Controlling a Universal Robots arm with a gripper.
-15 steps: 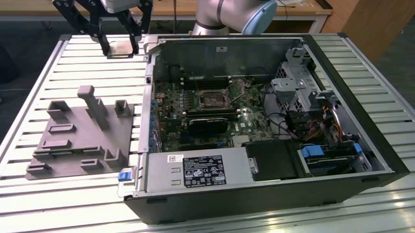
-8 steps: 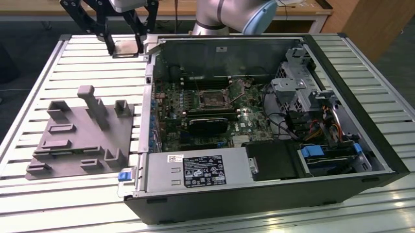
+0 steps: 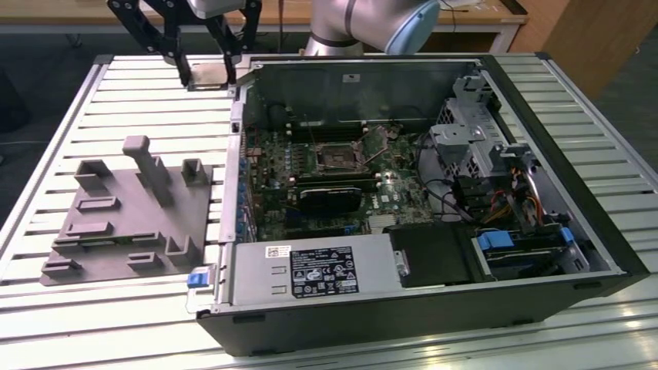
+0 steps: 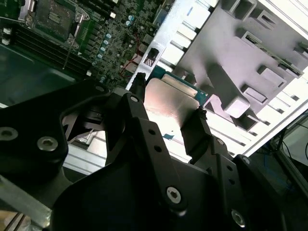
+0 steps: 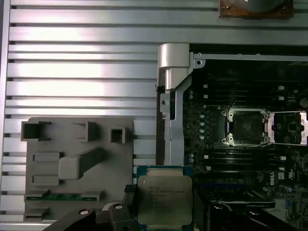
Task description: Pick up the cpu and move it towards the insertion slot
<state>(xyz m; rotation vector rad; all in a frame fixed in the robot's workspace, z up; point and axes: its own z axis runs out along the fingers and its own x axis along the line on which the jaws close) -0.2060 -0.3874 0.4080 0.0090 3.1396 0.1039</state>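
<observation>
Grey plastic fixture [image 3: 129,220]: a moulded block with upright posts and shallow square recesses, lying flat on the ribbed aluminium slat table [image 3: 62,123]; well apart from the gripper, nearer the camera in the exterior view and toward that view's left; in the first wrist view [image 5: 77,163] it sits just beside the held chip

Gripper [image 3: 209,73]: black, two-fingered, hanging over the slat table close outside the far corner of the computer case; its fingers are spread wide, holding the chip, one finger [image 4: 139,96] against each opposite edge; seen also in the first wrist view [image 5: 163,211]

Cpu [image 5: 164,199]: small flat square chip with a silvery metal face and a thin green border, clamped between the fingertips and lifted off the table; its face shines pale in the second wrist view [image 4: 171,103]; in the exterior view [image 3: 209,75] it shows as a light tile between the finger ends

Black open computer case [image 3: 575,223]: lying on its side with the green motherboard [image 3: 340,166] exposed; its near wall is just beside the gripper, toward the exterior view's right

Insertion slot [image 3: 340,156]: small square socket with a dark centre and silver metal frame, on the motherboard; well apart from the gripper, inside the case; its frame flap lies swung aside in the first wrist view [image 5: 245,126]; the chip is not over it
</observation>
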